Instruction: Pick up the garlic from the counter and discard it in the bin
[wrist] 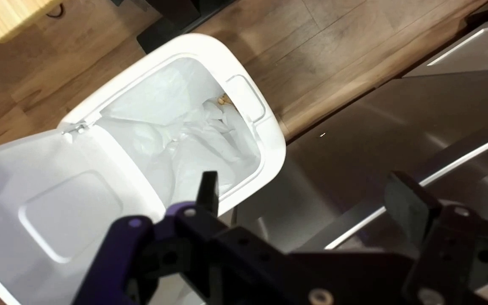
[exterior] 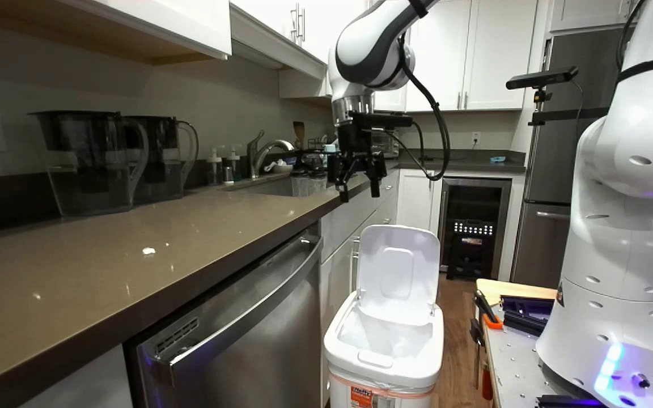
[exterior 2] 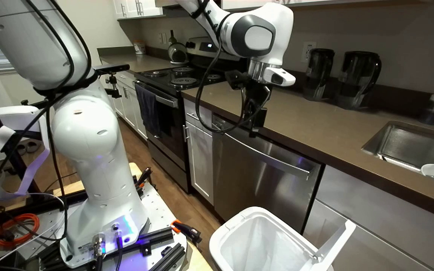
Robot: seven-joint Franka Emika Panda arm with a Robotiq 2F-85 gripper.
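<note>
A small cream-white piece of garlic (exterior: 148,251) lies on the brown counter (exterior: 105,306). I cannot make it out elsewhere. The white bin (exterior: 383,374) stands on the floor before the counter, its lid (exterior: 399,272) raised. Inside its pale liner, in the wrist view, a small tan lump (wrist: 223,100) rests near the front wall; whether it is garlic I cannot tell. My gripper (exterior: 359,192) hangs higher than the bin's rim (wrist: 278,148), jaws wide apart. Nothing shows between its fingers (wrist: 209,190), and the bin's opening lies off to one side of them in the wrist view.
A steel dishwasher (exterior 2: 262,169) with a bar handle (exterior: 258,306) sits under the counter. Two water pitchers (exterior: 91,164) stand against the wall, and a sink (exterior 2: 409,145) lies further along. The robot's own bench (exterior: 519,351) is across from the bin.
</note>
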